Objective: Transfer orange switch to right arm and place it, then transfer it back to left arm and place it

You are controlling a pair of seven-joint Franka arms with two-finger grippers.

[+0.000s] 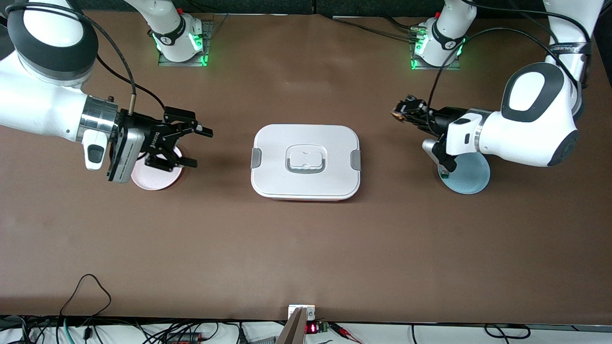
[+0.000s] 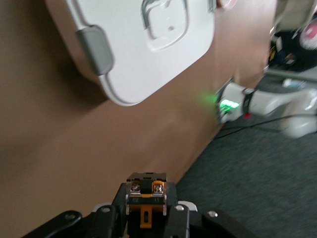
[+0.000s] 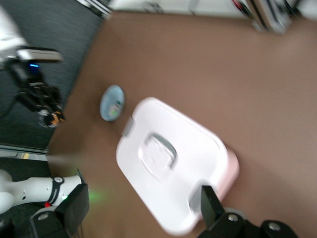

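The orange switch is clamped in my left gripper, up in the air toward the left arm's end of the table. In the left wrist view the switch sits between the black fingers, its metal screws and orange body showing. The white box stands closed at the table's middle, between the two grippers. My right gripper hangs open and empty over the edge of the pink plate, its jaws wide apart and pointing toward the box. The right wrist view shows the box and the left gripper with the switch.
A blue plate lies under the left arm's wrist, with a small white-and-green part on its rim. The arms' bases glow green at the table's edge farthest from the front camera. Cables lie along the nearest edge.
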